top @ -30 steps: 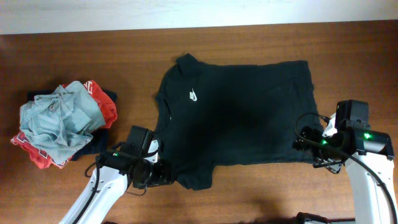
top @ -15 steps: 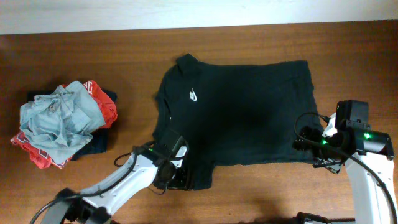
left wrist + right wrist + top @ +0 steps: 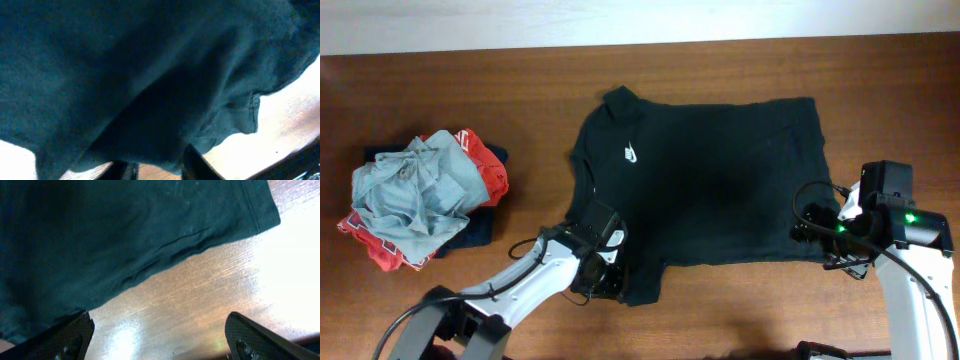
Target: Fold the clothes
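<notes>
The left gripper (image 3: 156, 161) shows only two dark fingertips (image 3: 197, 162) a short way apart at the bottom of its wrist view, with the edge of the black T-shirt (image 3: 710, 190) draped over and in front of them; whether the jaws have pinched the cloth cannot be told. The right gripper (image 3: 159, 324) stands wide open with nothing held, bare wood between its fingers, one of which hangs over the shirt's edge while the other is clear of it. Seen from overhead, the left gripper sits at the shirt's near sleeve, on the robot's side of the garment, and the right gripper sits just off the near corner of the shirt's hem. The T-shirt lies spread flat and sideways in the middle of the brown wooden table (image 3: 880, 90), collar toward the robot's left, hem toward its right, its far sleeve pointing away from the arms. A small white logo (image 3: 631, 153) shows on the chest near the collar. In the left wrist view the cloth around the sleeve is bunched into soft folds, a stitched hem curling at its edge. The right arm (image 3: 910, 260), white with black joints, reaches in from beyond the shirt's hem and shows small green lights (image 3: 910, 217). Well apart from the shirt on its collar side lies a loose pile of clothes (image 3: 420, 200): a grey-blue garment (image 3: 415, 190) on top, a red-and-white one (image 3: 485, 165) under it, and a navy one (image 3: 480, 228) at the bottom edge nearest the shirt.
</notes>
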`<state>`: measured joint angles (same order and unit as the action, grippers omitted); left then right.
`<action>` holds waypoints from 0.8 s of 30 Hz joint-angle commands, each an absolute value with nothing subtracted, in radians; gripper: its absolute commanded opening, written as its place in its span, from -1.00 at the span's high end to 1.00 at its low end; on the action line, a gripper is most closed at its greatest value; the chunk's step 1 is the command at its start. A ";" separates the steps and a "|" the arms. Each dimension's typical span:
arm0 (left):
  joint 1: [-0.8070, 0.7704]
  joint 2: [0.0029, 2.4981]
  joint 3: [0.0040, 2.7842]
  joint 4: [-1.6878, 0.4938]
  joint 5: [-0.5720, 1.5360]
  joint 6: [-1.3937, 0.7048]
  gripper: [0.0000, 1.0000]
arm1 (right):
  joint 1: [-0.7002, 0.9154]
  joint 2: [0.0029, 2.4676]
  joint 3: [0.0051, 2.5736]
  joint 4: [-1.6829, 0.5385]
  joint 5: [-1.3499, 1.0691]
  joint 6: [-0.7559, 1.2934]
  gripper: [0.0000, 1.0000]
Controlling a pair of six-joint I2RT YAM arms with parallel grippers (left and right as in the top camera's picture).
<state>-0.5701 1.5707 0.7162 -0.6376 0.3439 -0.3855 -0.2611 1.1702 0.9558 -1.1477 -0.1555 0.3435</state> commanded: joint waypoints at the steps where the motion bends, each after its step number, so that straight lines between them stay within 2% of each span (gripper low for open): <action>1: -0.574 1.607 0.687 -0.640 0.302 -0.365 0.76 | -0.263 1.171 0.955 -1.147 -0.162 0.345 -0.76; 6: -0.574 1.607 0.727 -0.700 0.291 -0.347 0.98 | -0.263 1.171 0.955 -1.148 -0.161 0.345 -0.76; 16: -0.574 1.606 0.912 -0.949 0.291 -0.282 0.99 | -0.286 1.174 0.955 -1.095 -0.118 0.347 -0.81; 24: -0.574 1.606 0.992 -0.991 0.273 -0.248 0.99 | -0.415 1.267 0.950 -1.099 -0.119 0.349 -0.86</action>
